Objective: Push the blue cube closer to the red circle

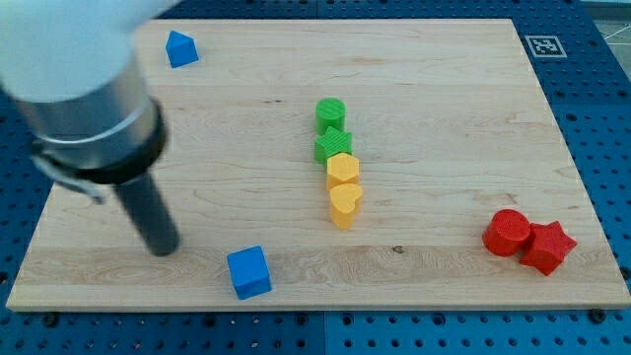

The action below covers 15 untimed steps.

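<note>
Camera view, step in hand: getting behind the blue cube (248, 272) for a push toward the view's right, judged from the layout.
Camera view, my tip (163, 249): resting on the wooden surface (444, 89), to the view's left of the blue cube and slightly higher up, near but apart, no contact visible.
Camera view, blue cube: near the surface's bottom edge, left of centre, to the view's right and a little below my tip.
Camera view, red circle (507, 234): well apart from my tip, far toward the view's right, touching or just beside a red star (548, 248).
Doing it well: best to drop my tip a touch toward the view's bottom first, in line with the cube's left face; then push straight to the view's right, with a slight upward drift, since the circle lies a little higher than the cube.
Contact point: centre of the cube's left face, to avoid spinning it or letting it slip off the nearby bottom edge.
Obstacles: yellow heart (345, 202) with another yellow block (341, 167), a green star (333, 145) and a green circle (331, 112) stacked in a column above the push line, up and to the right of my tip; likely clear if the path stays low.
Stopping: short of the red circle, so as not to knock it or the star.
Elsewhere: small blue block (180, 48) toward the view's top, above my tip, not part of this job.
Jaws: none on this rig, only a straight rod; nothing held, nothing clamped, tip touching the surface alone.
</note>
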{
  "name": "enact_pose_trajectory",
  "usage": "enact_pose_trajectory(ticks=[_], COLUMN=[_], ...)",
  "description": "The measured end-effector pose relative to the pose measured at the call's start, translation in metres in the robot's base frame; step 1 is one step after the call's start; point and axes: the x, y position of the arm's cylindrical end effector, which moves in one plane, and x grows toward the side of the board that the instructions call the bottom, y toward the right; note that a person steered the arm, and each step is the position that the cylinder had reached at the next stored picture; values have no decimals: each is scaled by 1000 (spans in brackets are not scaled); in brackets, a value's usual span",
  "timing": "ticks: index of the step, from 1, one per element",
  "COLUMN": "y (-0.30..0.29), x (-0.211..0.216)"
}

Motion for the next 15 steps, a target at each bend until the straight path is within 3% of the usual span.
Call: enact_pose_trajectory(ticks=[1,2,11,12,13,14,15], y=[0,1,200,195,144,130,141], x=[12,53,46,48,48,48,17])
